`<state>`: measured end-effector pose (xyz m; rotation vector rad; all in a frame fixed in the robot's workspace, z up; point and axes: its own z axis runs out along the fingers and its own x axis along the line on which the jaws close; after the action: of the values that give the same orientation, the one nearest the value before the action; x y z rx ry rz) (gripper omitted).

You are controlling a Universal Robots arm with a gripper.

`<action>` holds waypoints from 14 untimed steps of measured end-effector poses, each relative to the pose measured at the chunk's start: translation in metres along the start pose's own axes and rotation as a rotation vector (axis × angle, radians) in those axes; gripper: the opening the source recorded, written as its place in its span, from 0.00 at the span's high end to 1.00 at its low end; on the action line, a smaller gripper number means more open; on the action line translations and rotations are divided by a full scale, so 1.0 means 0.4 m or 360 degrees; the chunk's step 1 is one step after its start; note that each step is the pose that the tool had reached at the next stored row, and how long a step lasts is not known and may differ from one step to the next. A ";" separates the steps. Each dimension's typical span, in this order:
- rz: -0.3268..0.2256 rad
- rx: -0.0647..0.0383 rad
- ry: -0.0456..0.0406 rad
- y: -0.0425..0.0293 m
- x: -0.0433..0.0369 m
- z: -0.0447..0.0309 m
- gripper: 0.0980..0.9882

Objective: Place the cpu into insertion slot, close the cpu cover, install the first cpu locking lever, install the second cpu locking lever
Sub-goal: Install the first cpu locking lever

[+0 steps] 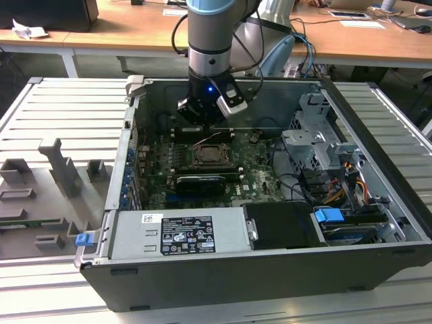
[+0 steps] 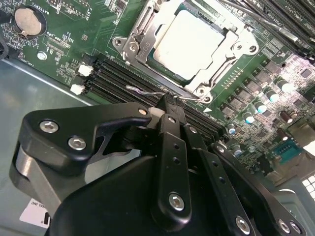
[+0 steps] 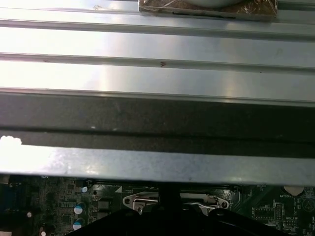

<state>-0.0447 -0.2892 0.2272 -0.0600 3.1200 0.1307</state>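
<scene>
Down inside the open computer case (image 1: 378, 142), the tool (image 2: 166, 104) has its fingers drawn together. Its tip meets the thin wire locking lever (image 2: 140, 90); whether it pinches the wire I cannot tell. The cpu (image 2: 189, 42) sits in the insertion slot (image 1: 214, 156), with the cpu cover (image 2: 135, 46) folded flat around its edges. Long black memory slots (image 2: 118, 78) run just beside the socket, under the tool's tip. The case stands on a ribbed metal surface (image 1: 61, 108).

pale sq cpu (image 2: 189, 42) lies flat w/ silvery cpu cover (image 2: 140, 44) down round its edges.
</scene>
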 end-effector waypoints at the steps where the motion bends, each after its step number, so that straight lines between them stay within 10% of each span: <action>1: 0.0000 0.0000 0.0000 0.000 -0.001 0.001 0.99; 14: 0.0000 0.0000 0.0000 -0.001 -0.009 0.004 0.99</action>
<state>-0.0411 -0.2892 0.2255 -0.0599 3.1200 0.1307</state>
